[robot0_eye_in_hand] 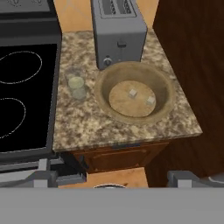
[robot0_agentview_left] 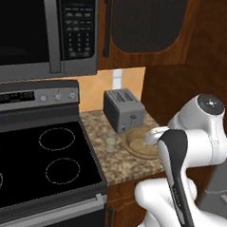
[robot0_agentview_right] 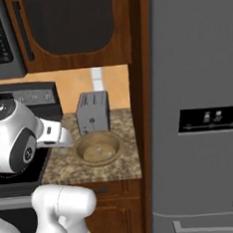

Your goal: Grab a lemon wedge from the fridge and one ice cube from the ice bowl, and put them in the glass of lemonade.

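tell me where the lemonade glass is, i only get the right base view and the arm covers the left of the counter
Observer: The glass of lemonade stands on the counter between the stove and the ice bowl, apart from both.
Operator: how many cubes are in the bowl
Observer: Two ice cubes, one near the middle and one further towards the fridge side, lying apart.
Operator: gripper open or shut
Observer: The gripper is open, its tips wide apart with nothing between them, looking down at the bowl from in front of the counter.
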